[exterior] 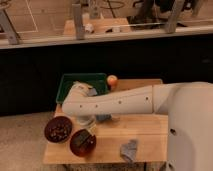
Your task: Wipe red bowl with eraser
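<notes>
Broadly, the white arm (120,102) reaches left across the wooden table (145,127), past the green tray (67,85). Its gripper (86,122) hangs just above the red bowl (82,145) near the table's front left edge; whether it holds anything I cannot tell. A dark block (83,134), probably the eraser, sits inside the bowl. It looks light and stiff, and is best pinched across its short sides.

Wooden table (145,131) at lower centre, pale speckled floor (20,142) at lower left, dark wall (40,70) behind, railing (50,41) across the top.
</notes>
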Motion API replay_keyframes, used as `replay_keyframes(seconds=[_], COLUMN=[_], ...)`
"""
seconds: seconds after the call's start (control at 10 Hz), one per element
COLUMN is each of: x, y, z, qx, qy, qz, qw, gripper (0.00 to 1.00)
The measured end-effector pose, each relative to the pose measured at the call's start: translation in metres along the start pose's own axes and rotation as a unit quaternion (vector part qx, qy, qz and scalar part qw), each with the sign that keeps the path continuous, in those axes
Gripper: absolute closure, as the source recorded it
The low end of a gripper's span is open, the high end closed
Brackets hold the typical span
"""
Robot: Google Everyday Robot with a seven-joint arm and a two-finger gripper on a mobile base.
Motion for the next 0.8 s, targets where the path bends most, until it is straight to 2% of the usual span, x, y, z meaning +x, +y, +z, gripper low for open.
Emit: replay_keyframes(seconds=[0.4,0.8], x=[-0.034,-0.013], y=[0.019,0.043], z=[0.007,0.014], qx=[-0.007,-0.021], qy=[-0.013,-0.013], qz=[-0.034,-0.010], qw=[0.9993,0.9996], gripper=[1.00,1.00])
